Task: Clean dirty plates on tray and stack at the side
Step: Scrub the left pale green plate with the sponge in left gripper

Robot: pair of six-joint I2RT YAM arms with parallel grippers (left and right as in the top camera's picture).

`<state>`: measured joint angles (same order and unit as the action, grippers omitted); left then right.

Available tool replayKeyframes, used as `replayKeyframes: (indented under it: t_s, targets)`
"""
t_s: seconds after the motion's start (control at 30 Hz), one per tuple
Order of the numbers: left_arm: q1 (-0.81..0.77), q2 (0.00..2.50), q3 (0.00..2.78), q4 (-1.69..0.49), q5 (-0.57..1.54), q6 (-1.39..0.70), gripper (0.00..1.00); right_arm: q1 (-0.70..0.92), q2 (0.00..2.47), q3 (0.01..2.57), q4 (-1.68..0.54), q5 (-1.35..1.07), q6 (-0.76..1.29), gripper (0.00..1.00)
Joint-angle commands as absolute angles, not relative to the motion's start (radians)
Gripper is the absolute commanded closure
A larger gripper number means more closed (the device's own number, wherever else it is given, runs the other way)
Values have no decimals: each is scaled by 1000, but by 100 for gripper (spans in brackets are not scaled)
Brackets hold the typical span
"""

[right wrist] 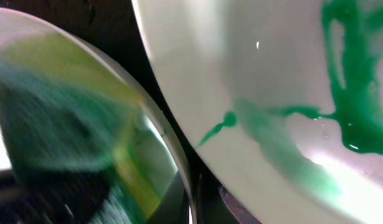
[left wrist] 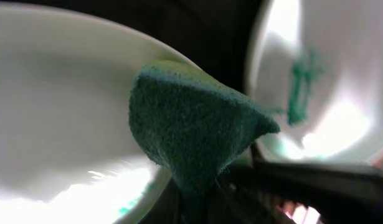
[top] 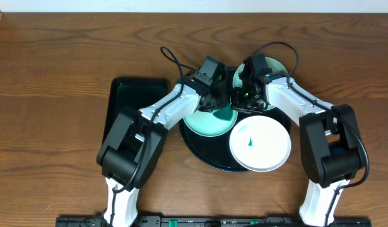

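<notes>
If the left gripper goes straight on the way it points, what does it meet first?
Probably the mint-green plate: the green sponge in the left gripper overlaps its rim. Depth is unclear, so the black tray beside it may come first.
</notes>
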<state>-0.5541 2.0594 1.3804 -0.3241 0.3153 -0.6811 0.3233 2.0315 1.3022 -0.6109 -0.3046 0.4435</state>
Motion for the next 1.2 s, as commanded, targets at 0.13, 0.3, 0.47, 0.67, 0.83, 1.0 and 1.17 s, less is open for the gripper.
replayKeyframes:
  t_s: [0.13, 0.3, 0.47, 0.67, 0.83, 1.0, 1.17]
  targets:
    - [-469, 1975, 1390, -558, -163, -680, 93, 355, 2126, 1249, -611, -341, 447, 99]
    - [-493, 1945, 1390, -760, -74, -647, 93, 355, 2126, 1249, -605, -342, 448, 99]
    - [-567, 1947, 1343, -782, 70, -648, 93, 355, 2126, 1249, -605, -342, 448, 99]
    - [-637, 1947, 1330, -650, 167, -646, 93, 355, 2126, 1249, -606, -342, 448, 99]
    - [-639, 1947, 1330, -570, 85, -599, 93, 355, 2126, 1249, -612, -341, 448, 99]
    - [-575, 1947, 1330, -488, -142, -587, 93, 355, 2126, 1249, -611, -341, 447, 99]
    - [-485, 1947, 1331, -425, -241, -494, 93, 363, 2126, 1249, -608, -330, 448, 99]
